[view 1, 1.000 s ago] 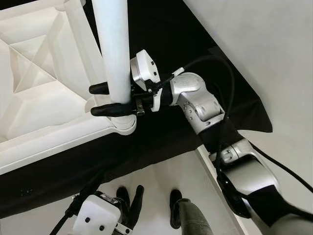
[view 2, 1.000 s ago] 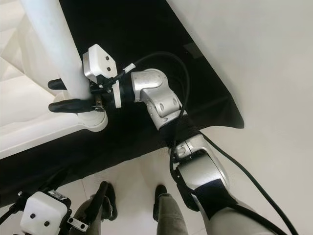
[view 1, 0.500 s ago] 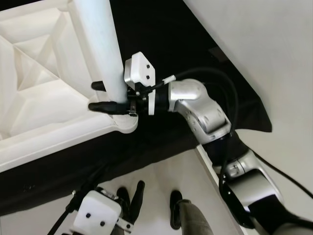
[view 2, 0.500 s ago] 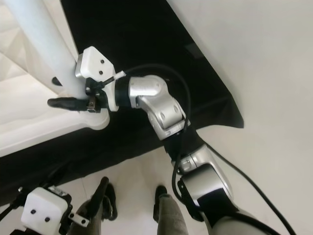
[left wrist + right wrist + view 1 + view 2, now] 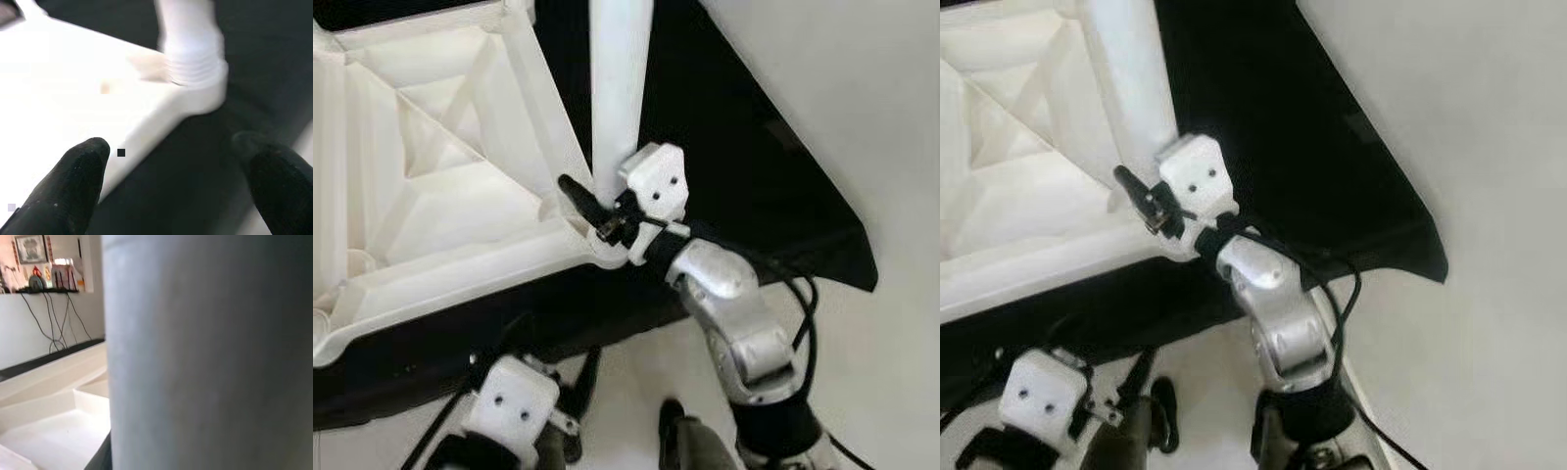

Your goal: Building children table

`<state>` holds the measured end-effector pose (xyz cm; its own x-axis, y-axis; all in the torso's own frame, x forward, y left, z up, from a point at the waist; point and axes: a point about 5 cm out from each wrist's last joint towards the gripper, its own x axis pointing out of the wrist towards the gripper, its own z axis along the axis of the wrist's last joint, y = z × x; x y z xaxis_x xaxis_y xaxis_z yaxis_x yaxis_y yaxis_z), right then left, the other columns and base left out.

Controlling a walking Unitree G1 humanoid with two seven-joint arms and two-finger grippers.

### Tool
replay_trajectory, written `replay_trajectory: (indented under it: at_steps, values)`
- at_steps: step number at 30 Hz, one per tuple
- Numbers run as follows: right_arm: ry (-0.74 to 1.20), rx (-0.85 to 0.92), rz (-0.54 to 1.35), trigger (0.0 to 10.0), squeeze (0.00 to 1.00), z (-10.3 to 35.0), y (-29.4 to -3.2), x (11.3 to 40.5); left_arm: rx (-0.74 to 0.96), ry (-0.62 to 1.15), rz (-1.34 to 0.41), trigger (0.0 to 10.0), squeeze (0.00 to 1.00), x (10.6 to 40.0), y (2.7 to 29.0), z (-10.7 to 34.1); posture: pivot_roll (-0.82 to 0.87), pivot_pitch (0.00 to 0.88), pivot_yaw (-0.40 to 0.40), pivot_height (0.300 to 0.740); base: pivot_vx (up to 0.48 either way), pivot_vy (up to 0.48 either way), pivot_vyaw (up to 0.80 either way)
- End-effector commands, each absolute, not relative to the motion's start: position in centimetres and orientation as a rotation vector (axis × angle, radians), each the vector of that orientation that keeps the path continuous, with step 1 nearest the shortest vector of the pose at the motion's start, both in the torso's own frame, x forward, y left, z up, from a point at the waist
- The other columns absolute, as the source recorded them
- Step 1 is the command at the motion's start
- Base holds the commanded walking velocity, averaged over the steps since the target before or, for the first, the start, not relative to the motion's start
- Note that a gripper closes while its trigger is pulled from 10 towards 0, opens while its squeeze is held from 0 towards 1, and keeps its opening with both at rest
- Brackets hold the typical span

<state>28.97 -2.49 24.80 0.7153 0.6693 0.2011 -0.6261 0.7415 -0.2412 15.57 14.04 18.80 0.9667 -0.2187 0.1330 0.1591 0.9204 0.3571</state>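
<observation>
An upturned white plastic table top (image 5: pixel 440 196) lies on a black cloth. A white table leg (image 5: pixel 619 88) stands in its near corner socket (image 5: pixel 205 98), with screw threads showing just above the socket. My right gripper (image 5: pixel 592 196) is clamped on the leg close to its base; one black finger (image 5: pixel 576 191) sticks out to the left of the leg. In the right wrist view the leg (image 5: pixel 205 352) sits right up against the camera. My left gripper (image 5: pixel 178 181) hangs open and empty, low in front of the table's near edge, facing that corner.
The black cloth (image 5: pixel 744 176) covers a raised work table under the table top and ends at a pale floor (image 5: pixel 862 117) on the right. A person's foot (image 5: pixel 671 441) stands at the near edge. A wall with cables and a shelf (image 5: pixel 49 284) is beyond the table.
My right wrist has rolled around the leg, so its camera box now sits right of the leg base. The leg is still upright. The head view has shifted.
</observation>
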Motion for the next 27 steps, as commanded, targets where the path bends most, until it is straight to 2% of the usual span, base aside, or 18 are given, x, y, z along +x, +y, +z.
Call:
replay_trajectory:
  at_steps: [1, 3, 6, 9, 12, 13, 15, 27]
  values:
    - [0.013, -0.212, 0.585, 10.0, 0.00, 19.1, -4.3, 30.9, 0.393, -0.113, -0.176, 10.0, 0.00, 15.9, 15.0, 18.0, 0.10, 0.306, -0.050, 0.740, 0.000, 0.000, 0.00]
    - [0.016, -0.206, 0.580, 10.0, 0.00, 19.1, -4.1, 31.1, 0.405, -0.137, -0.141, 10.0, 0.00, 16.5, 15.7, 18.6, 0.10, 0.292, -0.053, 0.740, 0.000, 0.000, 0.00]
    - [0.018, -0.190, 0.553, 10.0, 0.00, 19.3, -3.5, 31.5, 0.436, -0.276, -0.073, 10.0, 0.00, 18.8, 17.6, 21.8, 0.12, 0.259, -0.053, 0.740, 0.000, 0.000, 0.00]
    - [0.016, -0.187, 0.552, 10.0, 0.00, 19.4, -3.4, 31.5, 0.434, -0.317, -0.084, 10.0, 0.00, 19.4, 17.7, 22.9, 0.12, 0.256, -0.052, 0.740, 0.000, 0.000, 0.00]
    - [0.006, -0.171, 0.555, 10.0, 0.00, 19.3, -2.7, 31.3, 0.365, -0.468, -0.298, 10.0, 0.00, 21.1, 15.7, 26.9, 0.13, 0.225, -0.042, 0.740, 0.000, 0.000, 0.00]
    - [0.006, -0.171, 0.555, 10.0, 0.00, 19.3, -2.7, 31.3, 0.365, -0.468, -0.298, 10.0, 0.00, 21.1, 15.7, 26.9, 0.13, 0.225, -0.042, 0.740, 0.000, 0.000, 0.00]
    - [0.000, -0.161, 0.558, 10.0, 0.00, 19.3, -2.2, 31.2, 0.356, -0.517, -0.408, 10.0, 0.00, 21.8, 14.8, 28.7, 0.12, 0.211, -0.028, 0.740, 0.000, 0.000, 0.00]
    - [-0.025, -0.130, 0.580, 10.0, 0.00, 19.6, -1.0, 30.9, 0.245, -0.572, -0.624, 10.0, 0.00, 25.2, 13.3, 33.9, 0.12, 0.189, -0.001, 0.740, 0.000, 0.000, 0.00]
